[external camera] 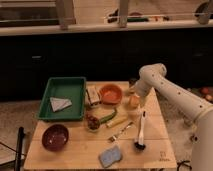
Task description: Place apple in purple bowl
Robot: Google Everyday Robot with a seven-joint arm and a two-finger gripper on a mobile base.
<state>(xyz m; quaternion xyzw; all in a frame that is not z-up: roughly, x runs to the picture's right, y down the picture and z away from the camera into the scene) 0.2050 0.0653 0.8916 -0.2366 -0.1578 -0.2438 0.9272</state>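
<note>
1. Gripper [132,93] hangs just right of the orange bowl [110,93], at the end of the white arm [170,90] that reaches in from further right of that bowl.
2. Gripper opening: wide open. Whether it has hold of anything: cannot tell.
3. Apple [133,101] sits on the wooden table [80,150] just right of the orange bowl and slightly nearer the camera. It is directly under the gripper, very close (touching or not, can't say).
4. Purple bowl [55,136] is well apart from the orange bowl, to its front-left near the table's front-left corner. It stands upright with nothing visible in it, a long way from the apple and the gripper.
5. Green tray [65,80] is left of the orange bowl, with a pale folded cloth [60,104] lying inside it.
6. Small packet [92,95] lies between the tray and the orange bowl.
7. In front of the orange bowl: a curved green vegetable [107,117], a yellow corn-like piece [118,121], and a small dish with dark red contents [91,122].
8. Front-right of the orange bowl: a white-handled utensil with a dark head [140,131].
9. Blue sponge [110,156] lies far in front of the orange bowl, by the table's front edge.
</note>
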